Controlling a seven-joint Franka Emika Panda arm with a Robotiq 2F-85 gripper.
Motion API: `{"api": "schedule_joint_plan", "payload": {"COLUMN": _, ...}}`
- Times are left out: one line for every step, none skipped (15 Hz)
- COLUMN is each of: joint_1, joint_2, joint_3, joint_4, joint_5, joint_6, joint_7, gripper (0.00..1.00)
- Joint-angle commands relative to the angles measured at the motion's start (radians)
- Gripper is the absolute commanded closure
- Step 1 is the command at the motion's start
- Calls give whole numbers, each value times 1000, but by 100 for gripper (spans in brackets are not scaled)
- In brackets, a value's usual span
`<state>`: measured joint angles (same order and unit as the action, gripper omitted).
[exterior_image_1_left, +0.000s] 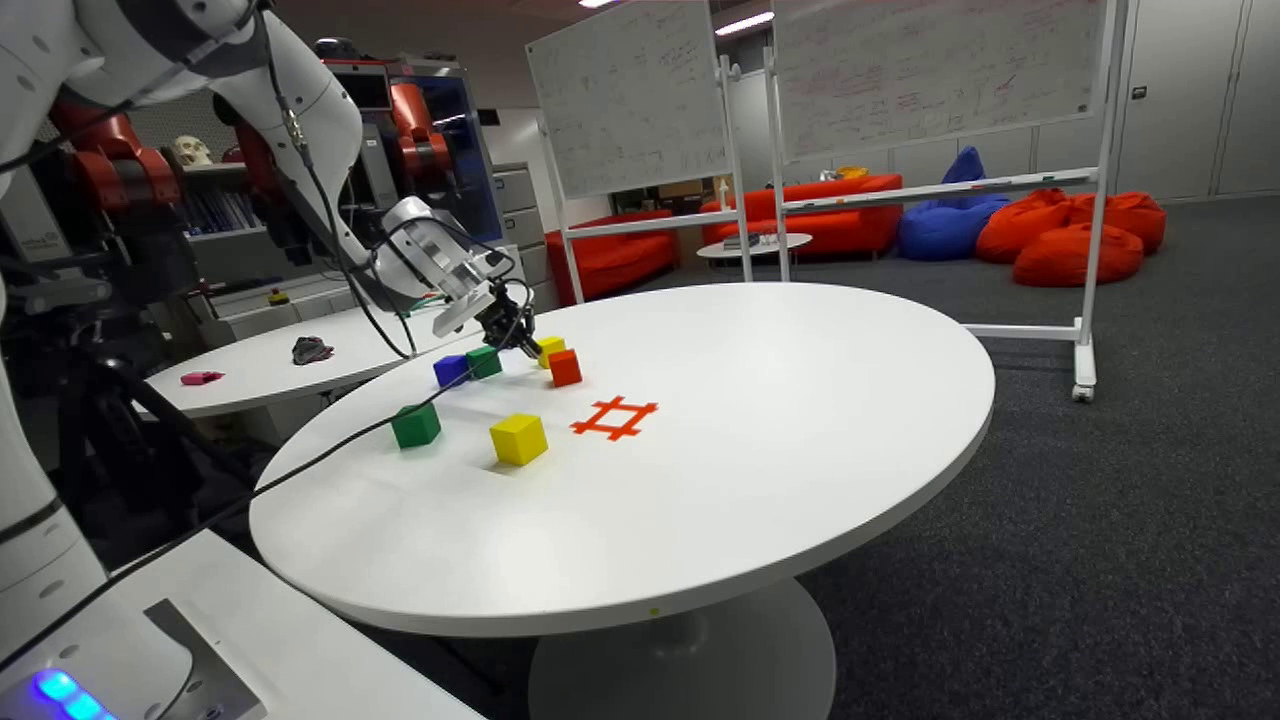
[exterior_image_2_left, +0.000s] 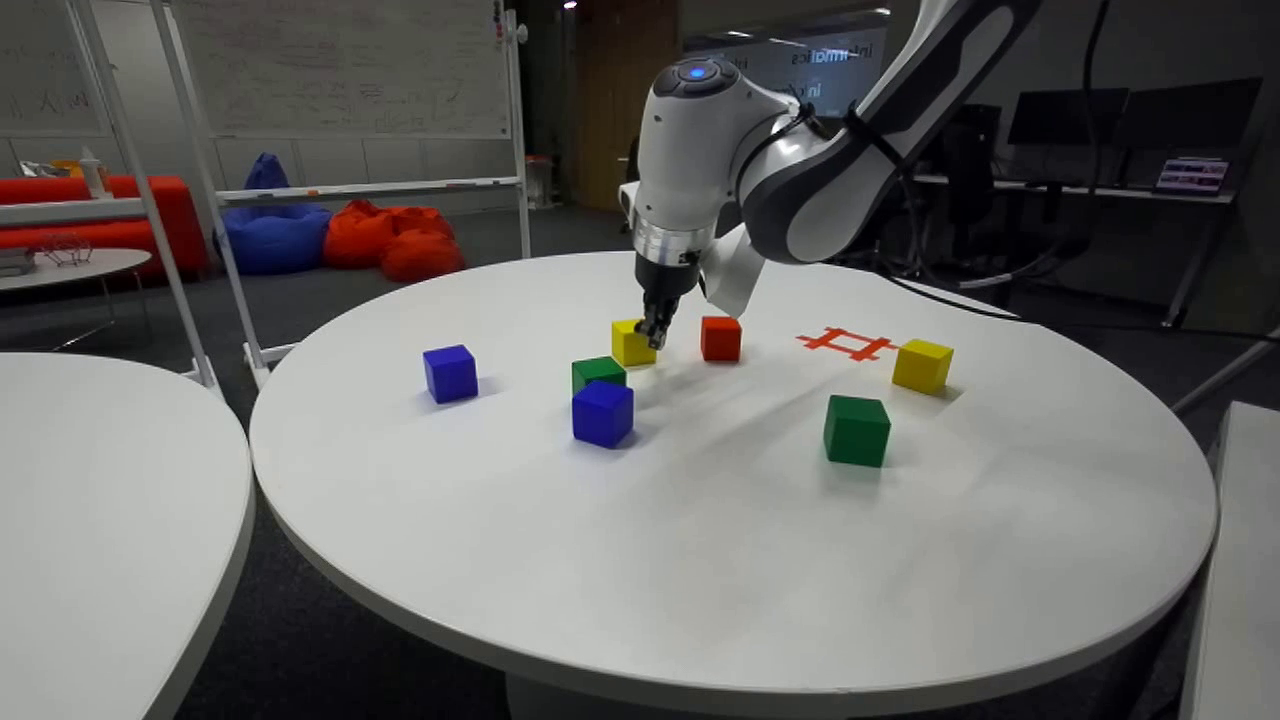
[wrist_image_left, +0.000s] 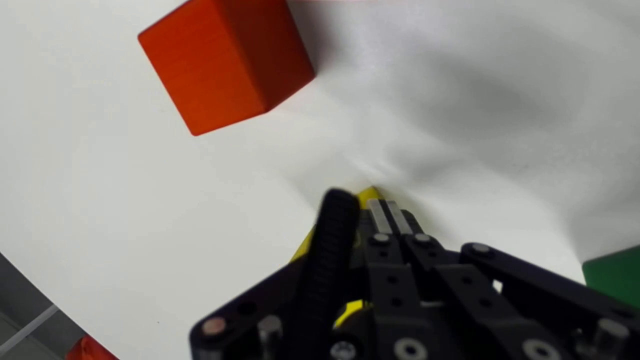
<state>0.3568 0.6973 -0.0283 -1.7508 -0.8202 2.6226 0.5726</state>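
My gripper (exterior_image_2_left: 652, 342) points down at the white round table, its fingertips pressed together with nothing between them. In the wrist view the shut gripper (wrist_image_left: 389, 204) overlaps a yellow cube (wrist_image_left: 369, 193), and a dark ribbed bar covers more of it. That yellow cube (exterior_image_2_left: 628, 342) is right beside the fingertips; whether they touch, I cannot tell. A red cube (wrist_image_left: 207, 75) lies a short way off, seen in both exterior views as well. Close by on the opposite side is a green cube (exterior_image_2_left: 598, 373), with a blue cube (exterior_image_2_left: 603, 414) in front of it.
Also on the table (exterior_image_1_left: 780, 400) are a second yellow cube (exterior_image_1_left: 519, 440), another green cube (exterior_image_1_left: 416, 426) and another blue cube (exterior_image_2_left: 450, 374). Orange tape (exterior_image_1_left: 635, 408) marks a square. A black cable (exterior_image_1_left: 330, 452) hangs across an exterior view. Another white table (exterior_image_2_left: 110, 520) adjoins.
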Motion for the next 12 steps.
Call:
{"api": "schedule_joint_plan", "payload": {"joint_1": 21, "joint_2": 0, "joint_3": -25, "joint_4": 10, "joint_5": 0, "joint_6": -10, "joint_7": -34, "gripper": 100}}
{"api": "schedule_joint_plan", "payload": {"joint_1": 23, "joint_2": 2, "joint_3": -30, "joint_4": 10, "joint_5": -3, "joint_6": -16, "joint_7": -31, "gripper": 100}}
{"api": "schedule_joint_plan", "payload": {"joint_1": 25, "joint_2": 3, "joint_3": -35, "joint_4": 8, "joint_5": -5, "joint_6": -20, "joint_7": -30, "gripper": 100}}
{"api": "schedule_joint_plan", "payload": {"joint_1": 27, "joint_2": 4, "joint_3": -43, "joint_4": 4, "joint_5": -7, "joint_6": -25, "joint_7": -27, "gripper": 100}}
{"api": "schedule_joint_plan", "payload": {"joint_1": 30, "joint_2": 3, "joint_3": -52, "joint_4": -1, "joint_5": -11, "joint_6": -30, "joint_7": -23, "gripper": 100}}
{"api": "schedule_joint_plan", "payload": {"joint_1": 33, "joint_2": 2, "joint_3": -61, "joint_4": -7, "joint_5": -15, "joint_6": -38, "joint_7": -17, "gripper": 100}}
{"api": "schedule_joint_plan", "payload": {"joint_1": 34, "joint_2": 1, "joint_3": -69, "joint_4": -13, "joint_5": -20, "joint_6": -46, "joint_7": -12, "gripper": 100}}
{"api": "schedule_joint_plan", "payload": {"joint_1": 34, "joint_2": -2, "joint_3": -75, "joint_4": -20, "joint_5": -26, "joint_6": -53, "joint_7": -8, "gripper": 100}}
{"api": "schedule_joint_plan", "payload": {"joint_1": 35, "joint_2": -5, "joint_3": -81, "joint_4": -26, "joint_5": -33, "joint_6": -62, "joint_7": -5, "gripper": 100}}
{"api": "schedule_joint_plan", "payload": {"joint_1": 35, "joint_2": -5, "joint_3": -86, "joint_4": -30, "joint_5": -40, "joint_6": -69, "joint_7": -4, "gripper": 100}}
{"api": "schedule_joint_plan", "payload": {"joint_1": 34, "joint_2": -5, "joint_3": -89, "joint_4": -33, "joint_5": -46, "joint_6": -75, "joint_7": -2, "gripper": 100}}
{"api": "schedule_joint_plan", "payload": {"joint_1": 34, "joint_2": -4, "joint_3": -92, "joint_4": -36, "joint_5": -52, "joint_6": -83, "joint_7": -1, "gripper": 100}}
